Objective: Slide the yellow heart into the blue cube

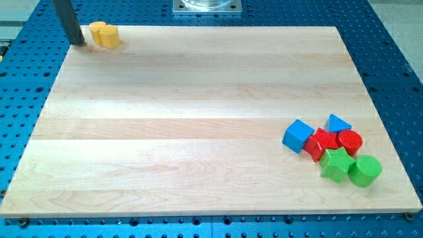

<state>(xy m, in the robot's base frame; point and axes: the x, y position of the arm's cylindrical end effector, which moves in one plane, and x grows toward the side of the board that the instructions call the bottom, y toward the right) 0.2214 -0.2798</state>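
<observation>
Sitting nearest the view's bottom, at roughly 4 o'clock on the wooden board (198, 132): two green blocks, a green star (336, 164) and a green cylinder (365, 170) just beside it on the view's right, touching or nearly so. Next row up: two red blocks, a red star-like piece (321, 143) and a red cylinder (349, 140), packed against each other and against the greens below. Two blue blocks: the blue cube (298, 135) at the cluster's 9 o'clock side, touching or just beside the red star-like piece, and a blue triangle (338, 123) at the cluster's 12 o'clock, behind the reds. Six blocks in that cluster in all.

Mid-board bare wood. Blue perforated table (396, 66) surrounds the board.

Farthest, at 11 o'clock near the board's top-left corner: a yellow heart (104, 34) and a yellow hexagon, touching or nearly so, well apart from the blue cube, diagonally across the board. My tip (78, 43) is at the heart's 9 o'clock, just beside it; contact cannot be told. No claw on this rig, just one dark rod, holding nothing.
</observation>
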